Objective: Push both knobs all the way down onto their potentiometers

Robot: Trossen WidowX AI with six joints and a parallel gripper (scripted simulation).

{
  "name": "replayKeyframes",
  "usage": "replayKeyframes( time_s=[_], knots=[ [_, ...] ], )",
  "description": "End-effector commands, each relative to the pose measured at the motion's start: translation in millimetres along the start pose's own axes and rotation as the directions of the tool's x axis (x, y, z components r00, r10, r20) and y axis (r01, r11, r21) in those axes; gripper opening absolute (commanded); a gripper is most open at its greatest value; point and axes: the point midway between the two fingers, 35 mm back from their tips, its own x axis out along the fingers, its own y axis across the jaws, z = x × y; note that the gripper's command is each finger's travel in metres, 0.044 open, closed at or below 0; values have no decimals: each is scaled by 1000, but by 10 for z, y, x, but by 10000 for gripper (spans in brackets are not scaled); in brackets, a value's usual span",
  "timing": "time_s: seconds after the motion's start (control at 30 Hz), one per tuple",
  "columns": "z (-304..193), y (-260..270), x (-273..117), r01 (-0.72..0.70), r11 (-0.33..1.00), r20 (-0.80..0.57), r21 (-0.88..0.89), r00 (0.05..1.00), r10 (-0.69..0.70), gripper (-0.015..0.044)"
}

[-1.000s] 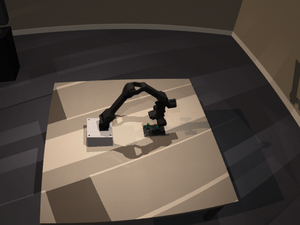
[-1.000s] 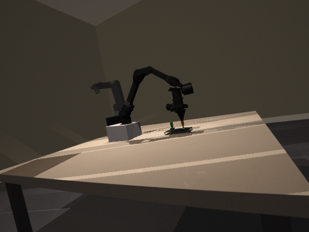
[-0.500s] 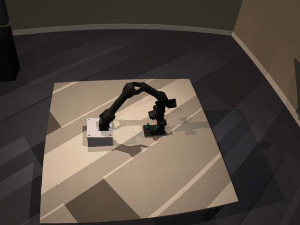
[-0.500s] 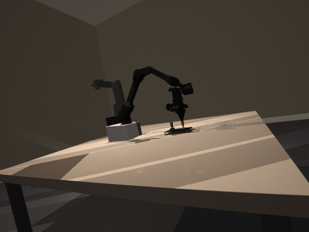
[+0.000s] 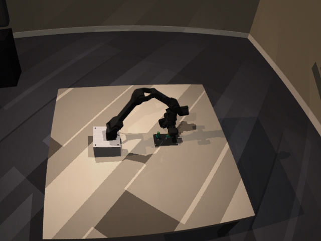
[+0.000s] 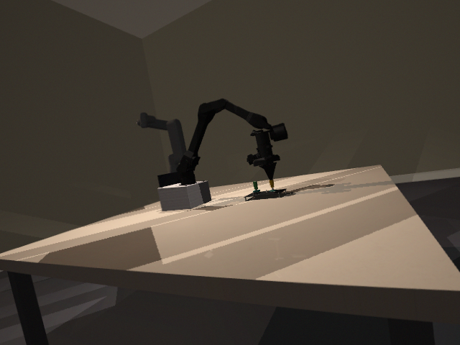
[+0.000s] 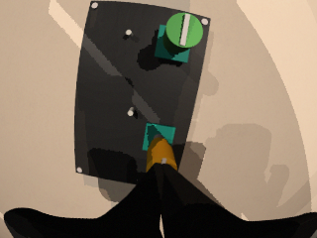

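Note:
The dark circuit board (image 5: pixel 165 141) (image 7: pixel 99 114) stands on short legs on the table. The green knob (image 5: pixel 158 133) (image 6: pixel 255 185) (image 7: pixel 196 33) stands upright over its teal potentiometer (image 7: pixel 180 56), with a white line across its top. The orange knob (image 6: pixel 271 184) (image 7: pixel 159 151) stands over the other teal potentiometer (image 7: pixel 169 133). My gripper (image 6: pixel 271 180) (image 7: pixel 159 170) is shut with nothing between its fingers. Its tips are at the top of the orange knob and hide part of it in the wrist view. How much gap is left under either knob is too small to tell.
Two small pale pegs (image 7: pixel 129 32) (image 7: pixel 130 113) stand up from the board beside the potentiometers. The arm's white base block (image 5: pixel 106 137) (image 6: pixel 174 198) stands on the table to the left of the board in the top and exterior views.

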Motion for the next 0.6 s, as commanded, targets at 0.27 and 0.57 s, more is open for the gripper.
replayKeyframes(
  time_s=[0.27, 0.57],
  knots=[
    [-27, -12, 185, 4, 1000, 6, -5, 1000, -4, 0],
    [-27, -12, 205, 4, 1000, 6, -5, 1000, -4, 0]
  ],
)
